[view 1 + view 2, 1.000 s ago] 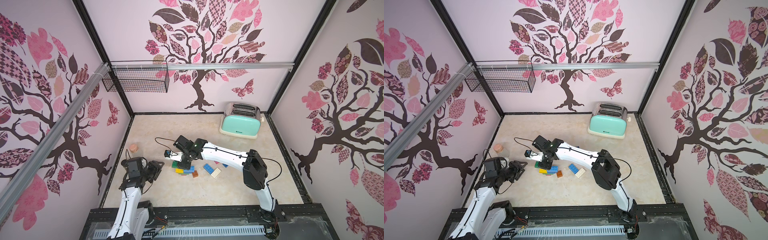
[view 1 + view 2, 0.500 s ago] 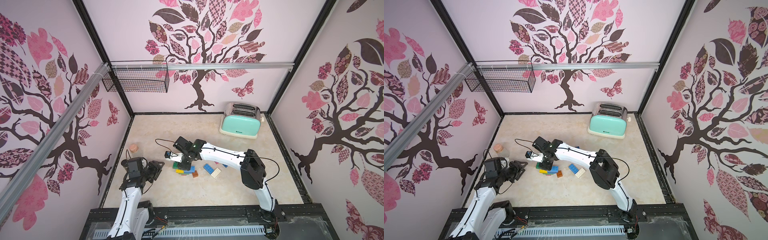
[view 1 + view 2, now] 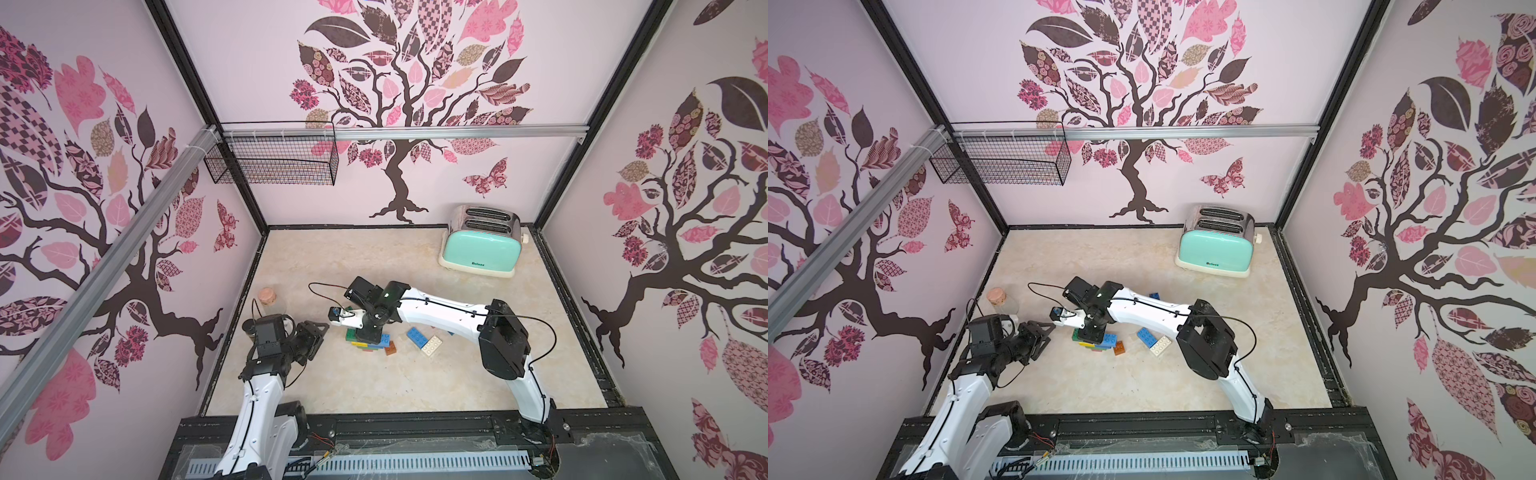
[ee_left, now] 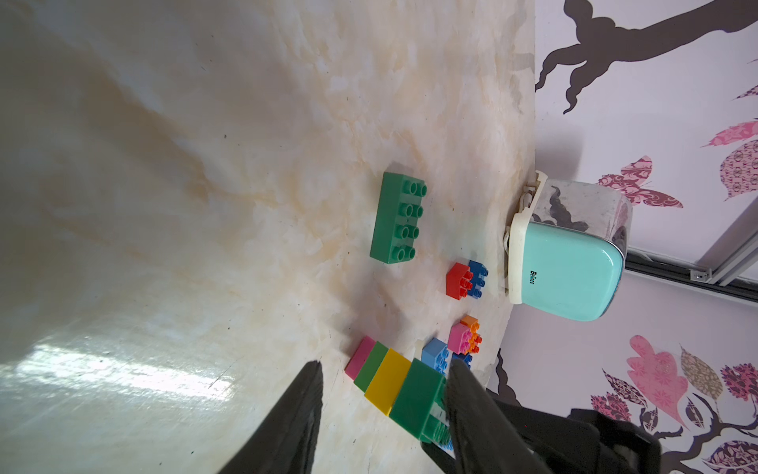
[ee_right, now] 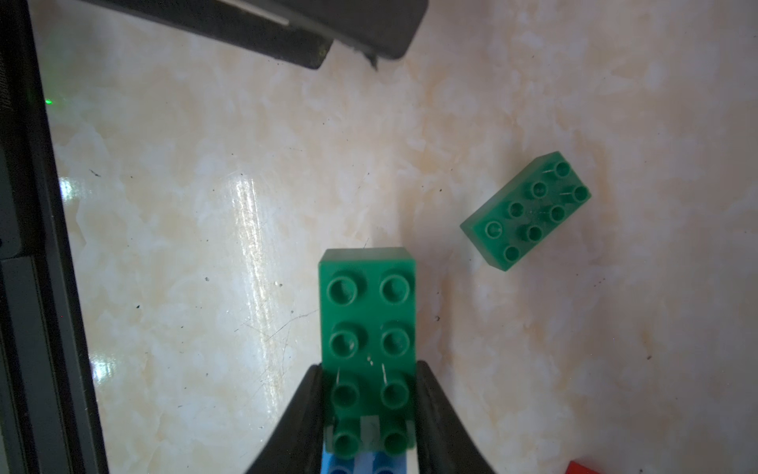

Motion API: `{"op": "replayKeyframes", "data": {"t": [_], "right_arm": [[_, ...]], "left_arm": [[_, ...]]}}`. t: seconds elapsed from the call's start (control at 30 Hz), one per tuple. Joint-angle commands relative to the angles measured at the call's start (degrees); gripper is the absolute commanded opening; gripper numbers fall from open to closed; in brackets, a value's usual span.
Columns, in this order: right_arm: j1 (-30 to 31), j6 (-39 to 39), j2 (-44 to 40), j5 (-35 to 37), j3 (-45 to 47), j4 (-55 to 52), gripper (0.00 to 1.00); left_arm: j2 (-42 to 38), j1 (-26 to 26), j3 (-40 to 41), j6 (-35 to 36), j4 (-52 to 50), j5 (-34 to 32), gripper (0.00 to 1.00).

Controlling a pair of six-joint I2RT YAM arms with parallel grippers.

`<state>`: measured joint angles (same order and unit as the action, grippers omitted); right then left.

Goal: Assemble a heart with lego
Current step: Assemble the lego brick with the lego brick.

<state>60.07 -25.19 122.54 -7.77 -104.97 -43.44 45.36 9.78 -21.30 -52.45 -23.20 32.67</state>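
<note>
A stack of lego stands mid-table, layered pink, green, yellow and green in the left wrist view. My right gripper is shut on the stack's top green oblong brick, with a blue brick just under it. My left gripper is open and holds nothing, just left of the stack. Loose bricks lie around: a green oblong, a red and blue pair, a pink and orange pair, a blue one, a white one and a brown one.
A mint toaster stands at the back right. A cork-lidded jar sits by the left wall, close behind my left arm. A wire basket hangs high at the back left.
The right arm's elbow has shifted slightly to the left, with its grip on the green brick unchanged. The left arm has not moved.
</note>
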Motion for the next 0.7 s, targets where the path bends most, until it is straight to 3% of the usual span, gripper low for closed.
{"op": "replayKeyframes", "data": {"t": [0.0, 0.37, 0.67], "right_arm": [[1.35, -1.26, 1.2, 3.26, 1.16, -1.74, 0.33], [2.24, -2.1, 0.29, 7.3, 3.87, -0.42, 0.32], [1.76, -4.12, 1.39, 2.35, 4.79, -3.43, 0.32]], "left_arm": [[-0.01, 0.33, 0.64, 0.33, 0.88, 0.56, 0.52], [0.08, 0.33, 0.65, 0.41, 1.03, 0.6, 0.52], [-0.49, 0.33, 0.56, 0.42, 0.44, 0.38, 0.52]]}}
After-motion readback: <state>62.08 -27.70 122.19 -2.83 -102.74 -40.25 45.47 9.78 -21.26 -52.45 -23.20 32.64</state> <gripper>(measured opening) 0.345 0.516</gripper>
